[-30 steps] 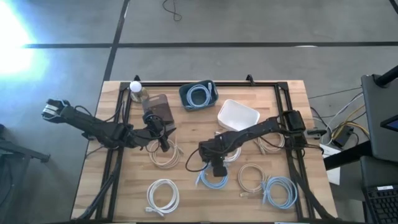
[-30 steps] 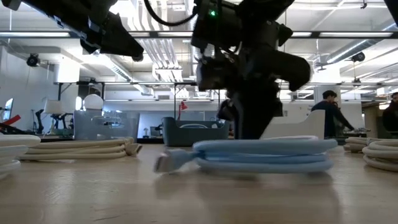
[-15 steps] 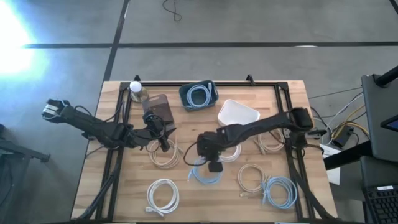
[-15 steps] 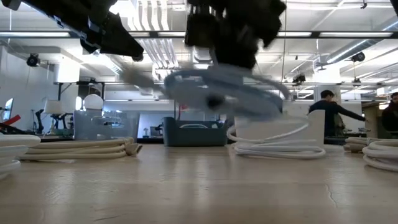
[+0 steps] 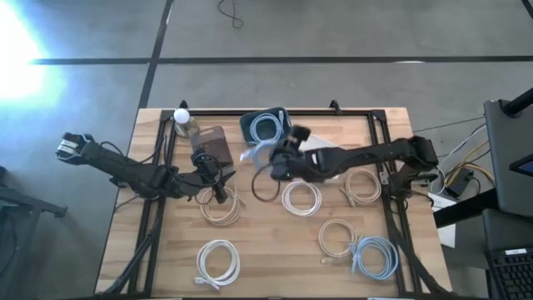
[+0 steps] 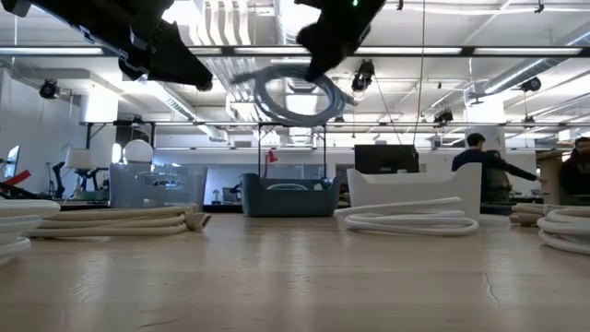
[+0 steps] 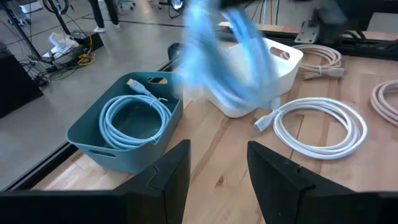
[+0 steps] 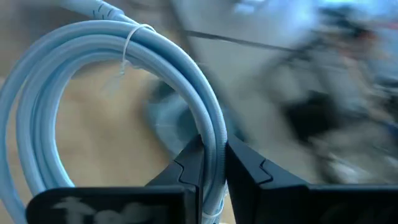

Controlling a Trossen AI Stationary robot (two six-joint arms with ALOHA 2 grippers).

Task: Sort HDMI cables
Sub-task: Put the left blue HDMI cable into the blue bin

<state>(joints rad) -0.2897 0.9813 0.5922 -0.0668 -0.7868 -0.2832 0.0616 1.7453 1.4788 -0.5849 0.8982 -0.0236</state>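
Note:
My right gripper (image 5: 277, 160) is shut on a light blue HDMI cable coil (image 5: 255, 155), held in the air just near of the teal bin (image 5: 246, 132). Another blue coil (image 7: 135, 117) lies in that bin. My left gripper (image 5: 218, 188) waits open over a beige coil (image 5: 221, 208), which lies flat on the table. More coils lie flat there: white (image 5: 301, 197), beige (image 5: 362, 185), beige (image 5: 336, 237), light blue (image 5: 376, 255) and white (image 5: 218, 263). In the left wrist view the held coil (image 7: 217, 62) is a blue blur. My right gripper pinches the bundled strands on one side of the blue coil's ring (image 8: 213, 149) between its two fingers (image 8: 247, 171). The fingers lie across the strands. The ring (image 6: 293, 92) stands out ahead of them, tilted, lifted clear of the table.
A white bin (image 5: 326, 150) stands right of the teal bin, partly under my right arm. A brown object (image 5: 213, 143) and a bottle with a white ball (image 5: 182, 117) stand at the far left. Black frame rails (image 5: 383, 142) run along the table's sides. People stand in the room behind (image 6: 479, 161).
My right gripper has risen from the table's near middle with the blue coil and gone toward the far edge and the teal bin, tipping from pointing down to nearly level. The coil, flat on the table before, is lifted clear and stands tilted.

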